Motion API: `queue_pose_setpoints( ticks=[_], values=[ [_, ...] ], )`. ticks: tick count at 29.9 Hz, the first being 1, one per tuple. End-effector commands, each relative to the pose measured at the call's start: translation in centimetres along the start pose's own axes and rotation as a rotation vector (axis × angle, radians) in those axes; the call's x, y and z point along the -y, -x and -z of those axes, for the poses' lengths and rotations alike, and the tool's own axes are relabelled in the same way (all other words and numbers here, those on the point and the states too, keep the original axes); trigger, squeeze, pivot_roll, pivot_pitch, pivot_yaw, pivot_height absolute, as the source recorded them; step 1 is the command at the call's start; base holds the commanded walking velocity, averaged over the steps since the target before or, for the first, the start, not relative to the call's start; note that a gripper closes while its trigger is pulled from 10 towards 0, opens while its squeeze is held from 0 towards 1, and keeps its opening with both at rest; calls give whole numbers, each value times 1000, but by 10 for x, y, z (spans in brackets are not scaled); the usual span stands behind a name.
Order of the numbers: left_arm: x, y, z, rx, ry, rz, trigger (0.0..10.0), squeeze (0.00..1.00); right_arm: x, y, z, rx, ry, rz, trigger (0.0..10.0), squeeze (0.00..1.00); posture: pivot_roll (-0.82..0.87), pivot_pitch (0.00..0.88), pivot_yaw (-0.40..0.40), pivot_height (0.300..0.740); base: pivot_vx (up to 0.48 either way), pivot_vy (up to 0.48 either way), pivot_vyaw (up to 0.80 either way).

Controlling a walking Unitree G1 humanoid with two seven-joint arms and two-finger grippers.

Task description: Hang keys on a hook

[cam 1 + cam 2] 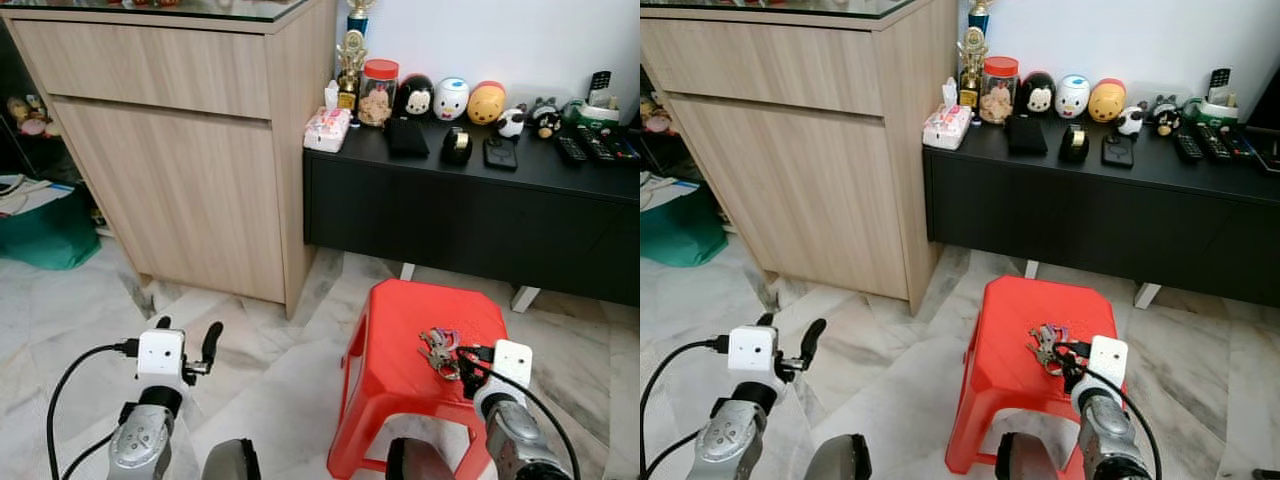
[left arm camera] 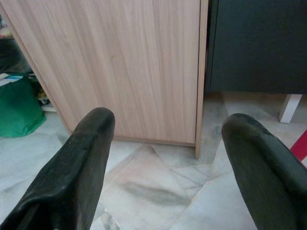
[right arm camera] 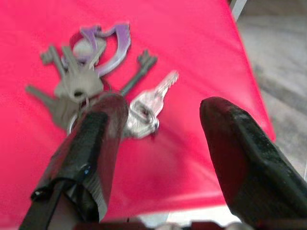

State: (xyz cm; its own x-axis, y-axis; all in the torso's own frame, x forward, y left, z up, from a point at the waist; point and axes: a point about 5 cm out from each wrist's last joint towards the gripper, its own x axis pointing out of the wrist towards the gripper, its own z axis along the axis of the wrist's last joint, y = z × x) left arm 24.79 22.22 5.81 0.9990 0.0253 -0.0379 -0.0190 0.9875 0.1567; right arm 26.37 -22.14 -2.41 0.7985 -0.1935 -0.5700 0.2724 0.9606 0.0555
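Observation:
A bunch of silver keys (image 1: 438,351) with a purple carabiner (image 3: 108,44) lies on top of a red plastic stool (image 1: 400,350). My right gripper (image 1: 468,362) hovers at the near right side of the bunch, fingers open; in the right wrist view one finger (image 3: 96,139) overlaps the keys and the other finger (image 3: 240,148) stands to the side, with nothing clamped. Over the marble floor at the lower left my left gripper (image 1: 187,340) is open and holds nothing.
A tall wooden cabinet (image 1: 190,150) stands ahead on the left. A low black sideboard (image 1: 470,215) on the right carries a jar, toy figures, a trophy and remotes. A green bag (image 1: 45,230) sits at the far left. Marble floor (image 1: 270,370) lies between.

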Motion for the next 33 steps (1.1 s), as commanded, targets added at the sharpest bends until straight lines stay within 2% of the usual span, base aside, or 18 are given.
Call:
queue_pose_setpoints(
  ticks=[1,6,10,15,22,29,30,31,32,33],
  values=[
    [-1,1,-5,11,-14,16,10000,0,-1,-1,-6,14,-14,-7,10000,0,43,0,-27,583,0,0,0],
    [-1,2,-10,27,-21,16,10000,0,-4,-2,-11,40,31,-37,10000,0,42,8,-23,583,0,0,0],
    [3,6,-14,35,-24,27,10000,0,-4,-2,-15,64,86,-50,10000,0,36,47,-22,583,0,0,0],
    [10,13,-10,5,-25,57,10000,0,-2,-2,-14,66,94,-55,10000,0,35,75,-22,583,0,0,0],
    [10,16,-16,9,-31,61,10000,0,4,-2,-17,70,98,-37,10000,0,39,101,-25,583,0,0,0],
    [11,18,-21,16,-36,63,10000,0,3,-4,-22,75,123,-52,10000,0,45,119,-25,583,0,0,0],
    [14,19,-21,13,-39,72,10000,0,3,-4,-24,74,137,-61,7922,0,44,125,-25,583,0,0,0],
    [14,19,-21,13,-39,72,10000,0,3,-4,-24,74,137,-61,7922,0,44,125,-25,583,0,0,0],
    [16,19,-22,16,-41,78,10000,0,3,-5,-29,85,137,-70,3882,0,44,129,-26,583,0,0,0],
    [16,20,-23,16,-40,78,10000,0,3,-5,-29,87,137,-71,3882,0,44,129,-26,583,0,0,0]
  ],
)
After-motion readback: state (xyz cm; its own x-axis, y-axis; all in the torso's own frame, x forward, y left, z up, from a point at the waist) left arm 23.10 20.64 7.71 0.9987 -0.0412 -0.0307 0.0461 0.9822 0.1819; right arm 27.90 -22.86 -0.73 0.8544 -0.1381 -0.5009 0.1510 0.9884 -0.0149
